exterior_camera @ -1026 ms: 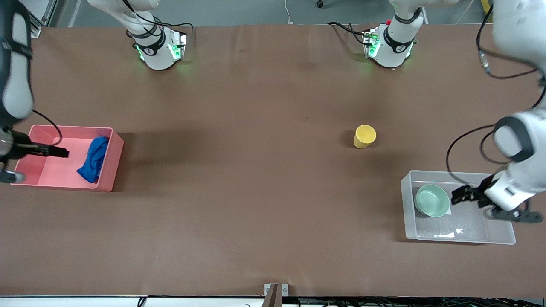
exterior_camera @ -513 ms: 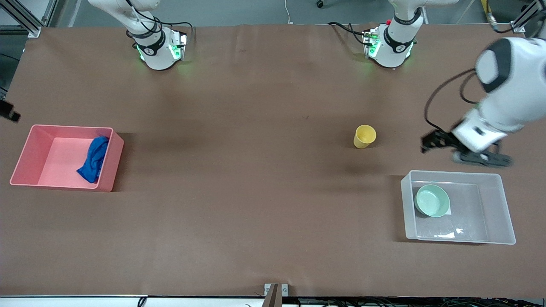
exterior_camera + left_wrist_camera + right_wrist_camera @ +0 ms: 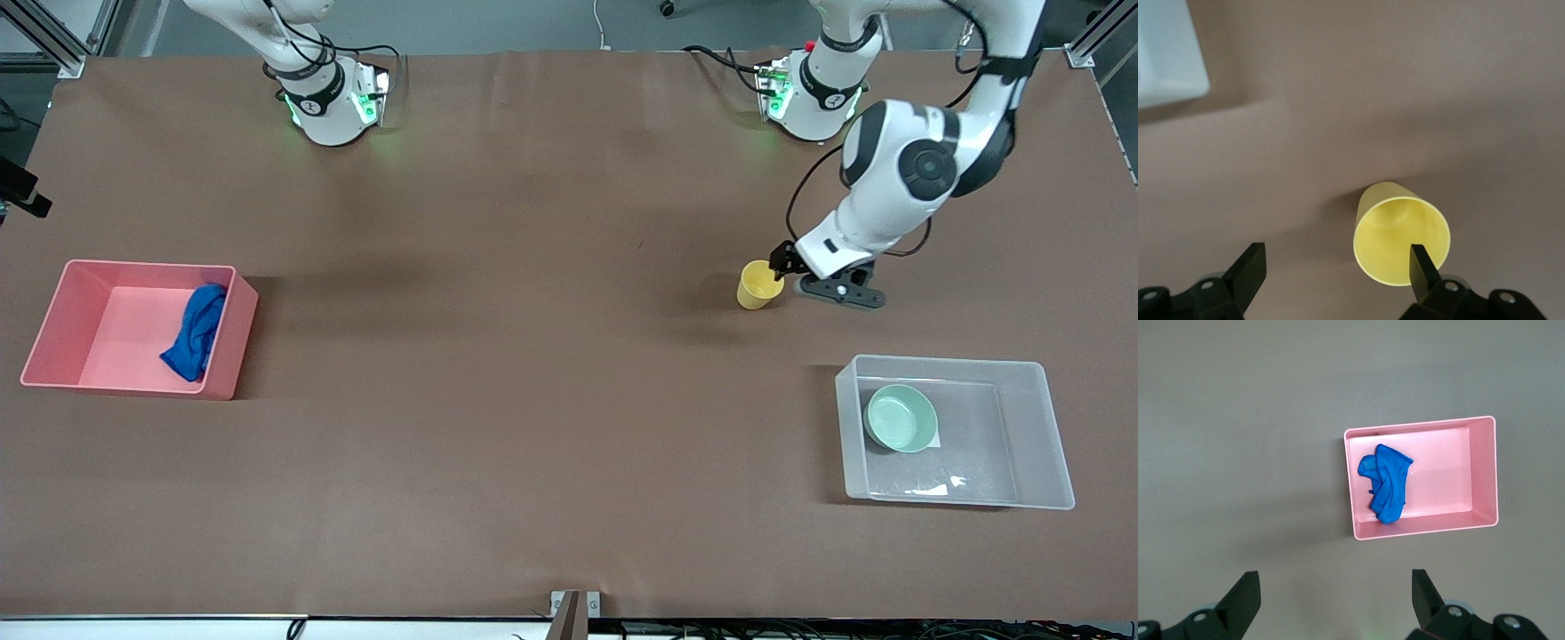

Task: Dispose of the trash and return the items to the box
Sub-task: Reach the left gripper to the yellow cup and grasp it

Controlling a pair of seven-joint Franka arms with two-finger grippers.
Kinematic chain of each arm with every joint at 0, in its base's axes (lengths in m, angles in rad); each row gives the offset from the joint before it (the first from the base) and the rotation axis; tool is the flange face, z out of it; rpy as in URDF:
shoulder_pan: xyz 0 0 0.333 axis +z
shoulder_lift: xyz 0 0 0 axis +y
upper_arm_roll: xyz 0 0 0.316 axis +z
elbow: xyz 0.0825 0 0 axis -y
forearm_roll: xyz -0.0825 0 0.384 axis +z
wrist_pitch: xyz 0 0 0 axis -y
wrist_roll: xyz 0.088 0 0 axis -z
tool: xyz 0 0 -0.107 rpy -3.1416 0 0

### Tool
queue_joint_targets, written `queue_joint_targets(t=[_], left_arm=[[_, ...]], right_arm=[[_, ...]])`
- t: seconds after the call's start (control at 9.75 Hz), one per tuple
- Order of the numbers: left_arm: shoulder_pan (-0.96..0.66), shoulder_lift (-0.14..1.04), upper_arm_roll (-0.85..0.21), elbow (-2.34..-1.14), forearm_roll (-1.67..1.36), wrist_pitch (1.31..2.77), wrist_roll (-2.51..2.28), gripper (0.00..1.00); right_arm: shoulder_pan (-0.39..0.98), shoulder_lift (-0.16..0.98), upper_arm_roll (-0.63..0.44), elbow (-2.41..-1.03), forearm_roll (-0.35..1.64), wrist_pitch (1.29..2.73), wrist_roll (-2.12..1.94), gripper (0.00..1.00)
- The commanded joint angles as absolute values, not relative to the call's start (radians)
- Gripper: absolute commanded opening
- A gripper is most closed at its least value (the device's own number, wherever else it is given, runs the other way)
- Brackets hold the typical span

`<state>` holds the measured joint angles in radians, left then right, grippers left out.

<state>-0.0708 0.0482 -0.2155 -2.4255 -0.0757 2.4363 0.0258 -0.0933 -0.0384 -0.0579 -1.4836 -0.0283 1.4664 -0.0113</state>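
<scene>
Just open left tool (image 3: 1335,267) at cup (image 3: 1401,233) rim

You're looking at a robotics lab. 2 white arm bases (image 3: 333,102) (image 3: 813,98) with green status lights and loose black cables are bolted along one edge of a wide bench (image 3: 533,427) under a plain brown covering. Aluminium frame posts (image 3: 40,36) rise at its corners, and bare grey floor (image 3: 498,25) shows past that edge.
</scene>
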Motion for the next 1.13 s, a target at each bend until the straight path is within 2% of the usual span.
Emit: queue_joint_targets(t=[0.0,0.1,0.21,0.31,0.41,0.51,0.72,0.82,0.92,1.03], left_arm=[[-0.069,0.167,-0.235,-2.431,-0.057,2.517,0.017,0.86],[-0.069,0.187,-0.236,-2.431,-0.057,2.529,0.017,0.77],[-0.069,0.204,-0.236,-2.431,-0.057,2.53,0.017,0.48],[-0.069,0.221,-0.236,-2.431,-0.057,2.53,0.017,0.3],[-0.069,0.221,-0.236,-2.43,-0.057,2.53,0.017,0.17],[-0.068,0.216,-0.236,-2.425,-0.057,2.53,0.017,0.08],[-0.061,0.169,-0.235,-2.418,-0.057,2.51,0.026,0.01],[-0.06,0.138,-0.229,-2.416,-0.057,2.496,0.031,0.01],[-0.055,0.112,-0.221,-2.384,-0.057,2.446,0.04,0.01],[-0.054,0.11,-0.18,-2.302,-0.058,2.363,0.046,0.01]], right_arm=[[-0.098,-0.043,-0.052,-1.463,-0.029,1.466,-0.006,1.0],[-0.1,-0.041,-0.052,-1.463,-0.025,1.466,-0.006,1.0],[-0.095,-0.043,-0.052,-1.463,-0.025,1.466,-0.003,1.0],[-0.097,-0.043,-0.052,-1.465,-0.023,1.465,-0.003,1.0],[-0.097,-0.043,-0.052,-1.465,-0.023,1.463,-0.003,1.0],[-0.097,-0.043,-0.052,-1.465,-0.023,1.465,-0.005,1.0],[-0.095,-0.043,-0.052,-1.466,-0.023,1.463,-0.005,1.0],[-0.095,-0.043,-0.052,-1.466,-0.023,1.463,-0.005,1.0],[-0.095,-0.043,-0.052,-1.466,-0.023,1.463,-0.008,1.0],[-0.095,-0.043,-0.052,-1.466,-0.023,1.463,-0.014,1.0]])
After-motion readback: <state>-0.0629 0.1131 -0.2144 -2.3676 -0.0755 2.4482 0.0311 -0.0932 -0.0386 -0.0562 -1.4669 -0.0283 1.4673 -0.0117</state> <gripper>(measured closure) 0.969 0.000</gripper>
